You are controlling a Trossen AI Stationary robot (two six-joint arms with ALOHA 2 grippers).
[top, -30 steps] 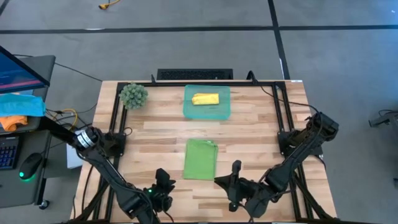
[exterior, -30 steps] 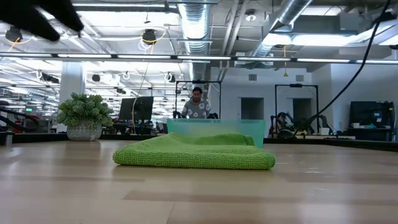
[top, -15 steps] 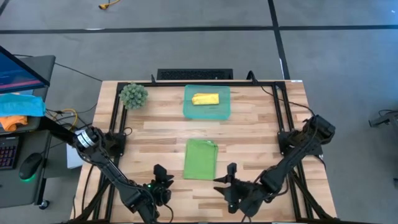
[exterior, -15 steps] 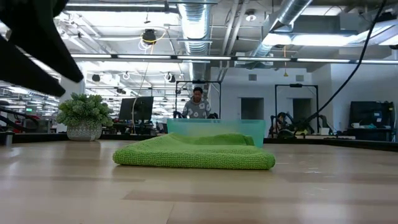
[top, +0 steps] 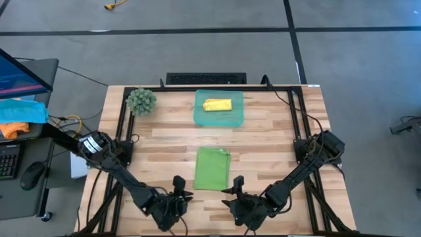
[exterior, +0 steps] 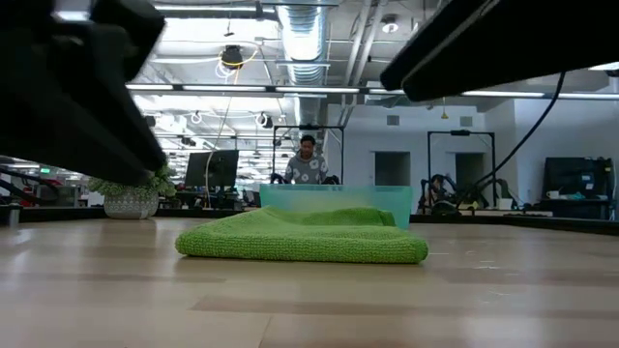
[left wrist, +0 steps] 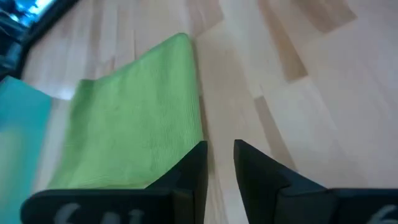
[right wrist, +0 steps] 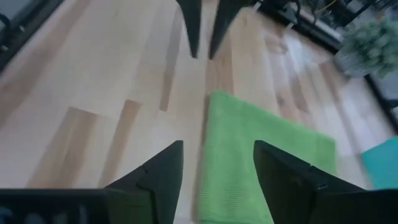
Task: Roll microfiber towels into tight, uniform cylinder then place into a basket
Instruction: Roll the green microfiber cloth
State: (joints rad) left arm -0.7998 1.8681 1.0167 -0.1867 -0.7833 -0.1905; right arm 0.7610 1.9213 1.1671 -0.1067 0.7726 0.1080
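- The wooden table (top: pixel 276 131) carries everything here, both arms reaching in from its left and right sides.
- The green microfiber towel (top: pixel 212 168) lies folded flat on the table's middle, nearer than the basket and apart from it.
- The teal basket (top: pixel 219 117) stands at the far side; in it lies the yellow microfiber towel (top: pixel 217 105), rolled up.
- The right gripper (top: pixel 231 193) hovers just beside the green towel's near right corner, fingers spread wide and holding nothing.
- The left gripper (top: pixel 181 195) hangs just off the near left corner, fingers narrowly parted and empty.
- A small potted plant (top: pixel 141 101) sits at the far left corner.
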